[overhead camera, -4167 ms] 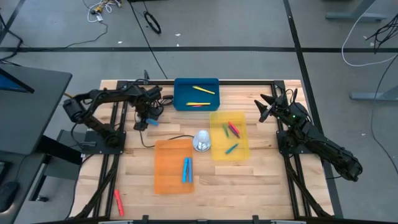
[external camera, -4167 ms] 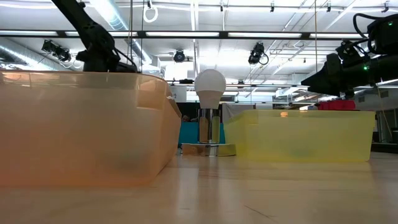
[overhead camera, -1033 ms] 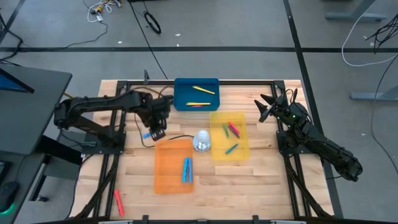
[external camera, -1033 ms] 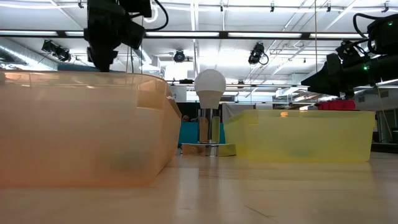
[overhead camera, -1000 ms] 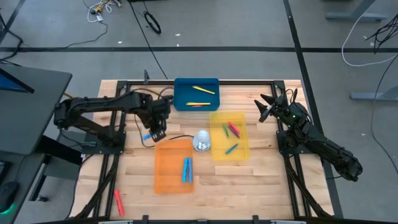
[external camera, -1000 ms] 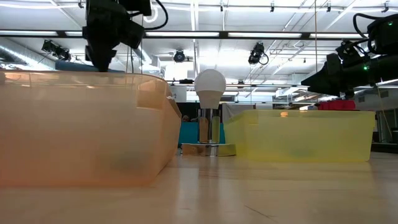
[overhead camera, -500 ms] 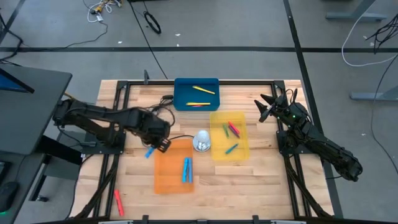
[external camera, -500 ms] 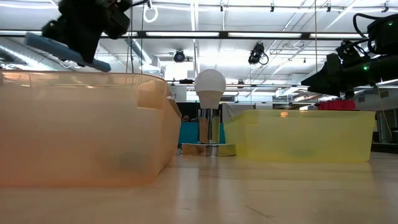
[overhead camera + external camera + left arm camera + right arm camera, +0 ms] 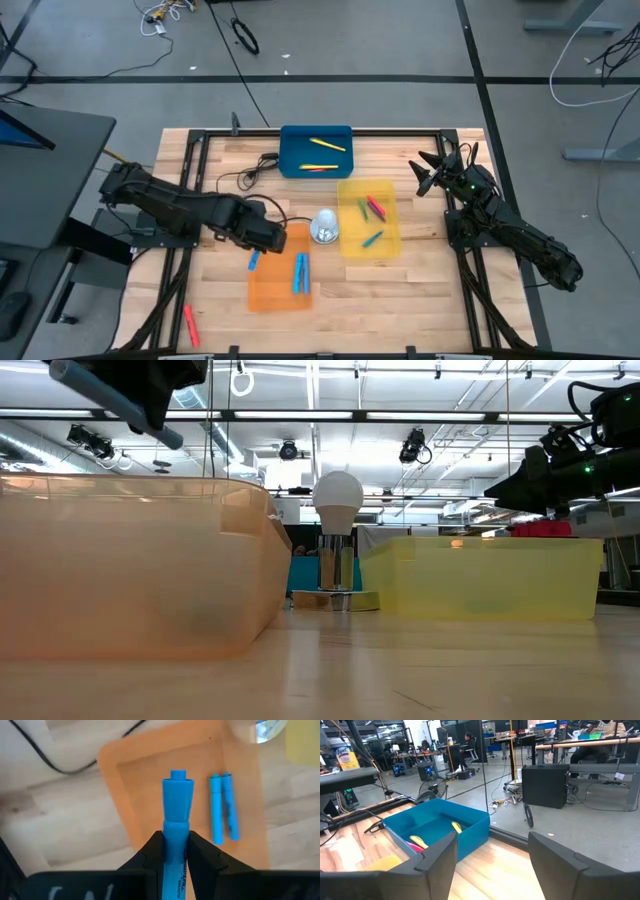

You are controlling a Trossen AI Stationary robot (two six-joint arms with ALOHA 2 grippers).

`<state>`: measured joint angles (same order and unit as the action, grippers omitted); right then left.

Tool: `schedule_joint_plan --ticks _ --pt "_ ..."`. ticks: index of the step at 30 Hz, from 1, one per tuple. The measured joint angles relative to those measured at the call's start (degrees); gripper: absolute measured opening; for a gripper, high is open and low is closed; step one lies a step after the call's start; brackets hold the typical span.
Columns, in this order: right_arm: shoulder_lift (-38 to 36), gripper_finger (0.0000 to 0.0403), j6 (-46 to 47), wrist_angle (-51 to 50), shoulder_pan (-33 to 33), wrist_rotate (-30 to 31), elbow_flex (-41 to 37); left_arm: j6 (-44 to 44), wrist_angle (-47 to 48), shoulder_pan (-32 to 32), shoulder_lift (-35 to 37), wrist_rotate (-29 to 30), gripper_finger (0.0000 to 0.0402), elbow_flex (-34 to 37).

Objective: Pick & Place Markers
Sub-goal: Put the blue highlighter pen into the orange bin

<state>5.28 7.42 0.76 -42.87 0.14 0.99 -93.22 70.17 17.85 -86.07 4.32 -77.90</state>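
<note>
Left gripper [image 9: 172, 851], fingers clamped on a light blue marker [image 9: 177, 815], has swung from the table's far side near the blue tray [image 9: 316, 150] to hang over the orange tray's [image 9: 268, 290] left rim, above two blue markers [image 9: 299, 272] already lying inside. The carry thus appears nearly complete, with only lowering and release judged to remain. Right gripper [image 9: 428, 170], fingers spread and empty, has not moved from the table's right edge beside the yellow tray [image 9: 352, 246]
</note>
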Motion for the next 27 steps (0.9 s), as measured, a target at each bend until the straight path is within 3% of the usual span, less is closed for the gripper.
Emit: schedule_joint_plan --ticks 16,27 --pt "0.0 0.0245 0.0 0.01 0.0 0.02 0.0 -13.65 9.78 3.53 -16.19 0.17 0.0065 -22.59" --pt "0.02 0.0245 0.0 0.01 0.0 0.02 0.0 -15.66 9.53 3.31 -22.19 0.01 0.0065 -24.8"
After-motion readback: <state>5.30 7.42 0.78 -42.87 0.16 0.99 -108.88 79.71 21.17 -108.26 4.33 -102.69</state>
